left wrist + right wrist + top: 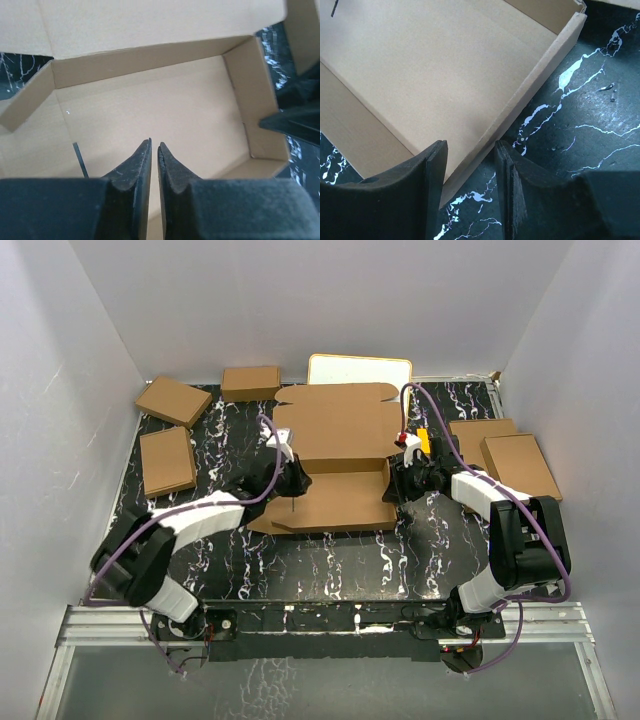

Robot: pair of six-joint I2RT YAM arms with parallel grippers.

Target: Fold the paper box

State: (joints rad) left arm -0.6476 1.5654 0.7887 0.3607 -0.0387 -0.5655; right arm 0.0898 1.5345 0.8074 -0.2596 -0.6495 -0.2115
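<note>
The paper box (pixel 335 455) lies at the table's middle as a half-formed tray, its wide lid panel spread flat toward the back. My left gripper (pixel 297 480) is moving above the left part of the tray. In the left wrist view its jaws (pixel 154 144) are almost together, with only a sliver between them, above the tray floor (pixel 165 105). Whether cardboard is pinched there I cannot tell. My right gripper (pixel 398 472) is at the tray's right side. Its open jaws (pixel 470 145) straddle the raised right wall (pixel 530 85), one finger over the cardboard and the other over the table.
Small folded brown boxes lie at the back left (pixel 174 400), (pixel 250 382) and at the left (pixel 167 460), with two more at the right (pixel 480 435), (pixel 520 465). A white board (pixel 360 370) leans at the back. The table (pixel 330 560) is black marble-patterned, with white walls around it.
</note>
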